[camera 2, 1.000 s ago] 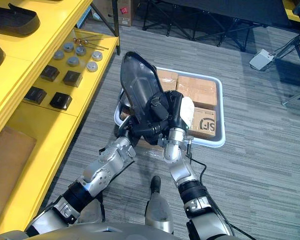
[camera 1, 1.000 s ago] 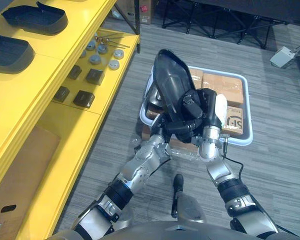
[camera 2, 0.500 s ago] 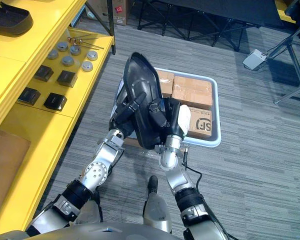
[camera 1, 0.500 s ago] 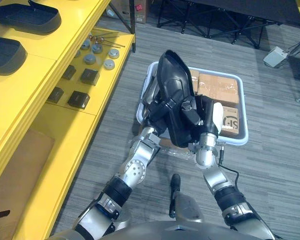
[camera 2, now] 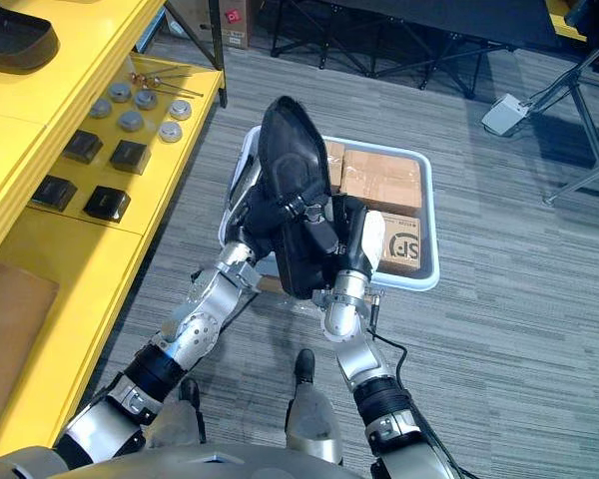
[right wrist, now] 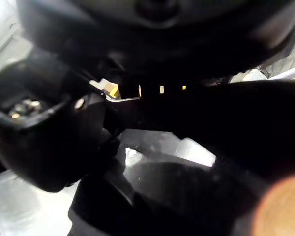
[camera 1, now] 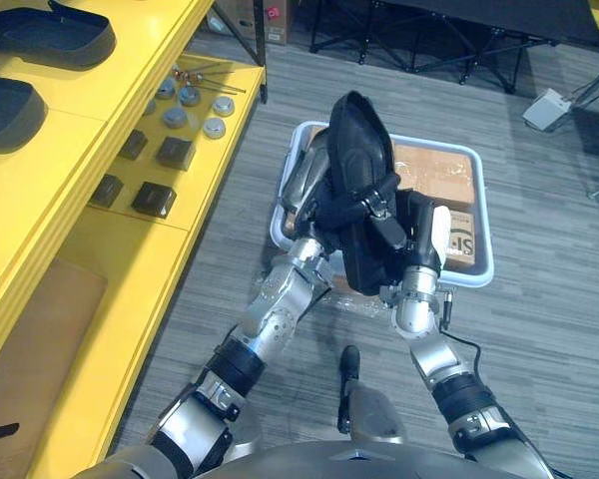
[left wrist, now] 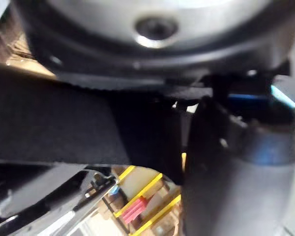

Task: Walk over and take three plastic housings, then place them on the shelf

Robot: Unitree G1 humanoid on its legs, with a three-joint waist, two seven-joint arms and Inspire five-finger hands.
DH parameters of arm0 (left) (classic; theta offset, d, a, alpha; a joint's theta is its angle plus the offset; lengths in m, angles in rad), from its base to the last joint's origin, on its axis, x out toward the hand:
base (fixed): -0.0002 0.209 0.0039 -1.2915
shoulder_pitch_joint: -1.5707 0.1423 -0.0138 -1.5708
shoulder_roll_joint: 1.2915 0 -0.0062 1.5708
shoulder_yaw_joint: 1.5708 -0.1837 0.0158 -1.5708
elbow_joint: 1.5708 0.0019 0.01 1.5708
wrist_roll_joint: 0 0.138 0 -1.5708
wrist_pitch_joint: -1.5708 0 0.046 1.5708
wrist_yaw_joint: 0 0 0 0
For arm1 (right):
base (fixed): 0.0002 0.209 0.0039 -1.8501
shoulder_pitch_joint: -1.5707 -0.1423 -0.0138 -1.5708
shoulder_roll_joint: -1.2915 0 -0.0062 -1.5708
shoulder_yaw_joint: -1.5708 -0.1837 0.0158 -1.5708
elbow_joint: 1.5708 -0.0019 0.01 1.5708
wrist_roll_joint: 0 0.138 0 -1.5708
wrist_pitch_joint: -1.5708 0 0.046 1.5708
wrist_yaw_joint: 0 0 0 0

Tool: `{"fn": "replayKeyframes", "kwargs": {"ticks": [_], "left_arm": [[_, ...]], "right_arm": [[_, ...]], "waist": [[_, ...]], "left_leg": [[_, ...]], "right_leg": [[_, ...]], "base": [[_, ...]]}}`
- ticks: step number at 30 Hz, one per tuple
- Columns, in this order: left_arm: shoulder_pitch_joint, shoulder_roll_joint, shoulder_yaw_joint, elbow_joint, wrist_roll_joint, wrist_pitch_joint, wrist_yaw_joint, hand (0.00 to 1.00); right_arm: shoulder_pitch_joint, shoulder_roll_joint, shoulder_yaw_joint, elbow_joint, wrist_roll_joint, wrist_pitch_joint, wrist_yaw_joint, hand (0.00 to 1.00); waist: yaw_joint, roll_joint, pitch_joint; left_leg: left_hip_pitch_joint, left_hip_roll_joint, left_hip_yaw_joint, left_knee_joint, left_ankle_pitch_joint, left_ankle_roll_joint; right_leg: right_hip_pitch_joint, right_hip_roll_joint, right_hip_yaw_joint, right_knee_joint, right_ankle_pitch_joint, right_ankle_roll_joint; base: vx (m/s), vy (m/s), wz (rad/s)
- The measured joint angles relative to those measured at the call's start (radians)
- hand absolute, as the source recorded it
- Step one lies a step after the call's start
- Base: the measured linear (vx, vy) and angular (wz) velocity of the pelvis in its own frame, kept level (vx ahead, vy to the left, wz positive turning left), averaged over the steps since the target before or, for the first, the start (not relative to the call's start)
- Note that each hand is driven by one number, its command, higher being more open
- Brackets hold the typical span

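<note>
Far left: yellow shelf (camera 1: 120,70), its front edge slanting from the bottom corner up toward the top middle. On the upper level, shelved housings (camera 1: 50,30), black, lying one beside the other and back from the edge. On the lower level, round metal discs (camera 1: 175,117), thin rods (camera 1: 215,85) close to the end post, and black square blocks (camera 1: 152,198). Below, at the bottom corner, a flat cardboard box (camera 1: 30,349).

Just right of the shelf edge: a lane of bare grey striped floor (camera 1: 210,269), open between shelf and bin.

Middle: white bin (camera 1: 474,282) on the floor, near the shelf's end but apart from it. Inside, brown cardboard boxes (camera 1: 434,180) filling the right half. Against the left wall, a grey curved piece (camera 1: 304,180), possibly another housing, partly hidden.

Above the bin, clear of its rim: black plastic housing (camera 2: 290,140), upright, narrow end up, gripped from the right side only. Left hand (camera 2: 263,215) on its left flank, fingers (camera 2: 301,205) spread open across the face. Right hand (camera 2: 347,235) on its right flank, white thumb cover (camera 2: 372,239) on the outside, fingers wrapped onto the lower part and holding it.

Right of the bin: wide open floor out to the edge of the view. Along the top, black stand legs (camera 1: 429,50) close behind the bin's far rim. Top right, a small white box (camera 1: 549,105) beside another stand's foot.
</note>
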Motion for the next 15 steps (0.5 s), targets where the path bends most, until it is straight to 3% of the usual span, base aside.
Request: {"fn": "replayKeyframes", "kwargs": {"ticks": [6, 7, 13, 15], "left_arm": [[-0.022, 0.010, 0.000, -0.001, 0.168, 0.047, 0.008, 1.00], [-0.022, 0.015, 0.000, -0.005, 0.184, 0.059, 0.011, 0.00], [-0.027, 0.047, -0.011, -0.006, 0.206, 0.093, 0.020, 0.00], [-0.027, 0.089, -0.001, 0.005, 0.208, 0.111, 0.066, 0.00]], "right_arm": [[0.000, -0.007, 0.000, 0.000, 0.020, 0.003, 0.000, 0.00], [0.000, -0.012, 0.001, 0.000, 0.027, 0.003, 0.000, 0.00], [-0.001, -0.040, 0.004, -0.001, 0.038, 0.004, 0.003, 0.00], [0.000, -0.062, 0.065, -0.031, 0.036, 0.004, 0.003, 0.00]], "waist": [[-0.012, 0.000, 0.000], [-0.016, 0.000, 0.000], [-0.025, 0.002, 0.000], [-0.034, 0.007, 0.002]], "left_leg": [[0.000, 0.000, 0.001, 0.002, -0.001, 0.000], [0.000, 0.000, 0.002, 0.003, -0.001, -0.001], [-0.013, -0.001, 0.006, 0.005, -0.001, -0.001], [-0.016, -0.001, 0.005, 0.006, -0.001, -0.001]], "right_leg": [[0.000, 0.000, 0.003, -0.001, 0.000, 0.000], [-0.001, 0.000, 0.004, -0.001, 0.001, 0.000], [-0.016, 0.000, 0.009, -0.001, 0.005, -0.001], [-0.018, 0.000, 0.008, -0.002, 0.007, -0.001]], "base": [[0.00, 0.000, 0.00], [0.00, 0.000, 0.00], [0.00, 0.000, -0.02], [0.00, 0.000, 0.00]]}}
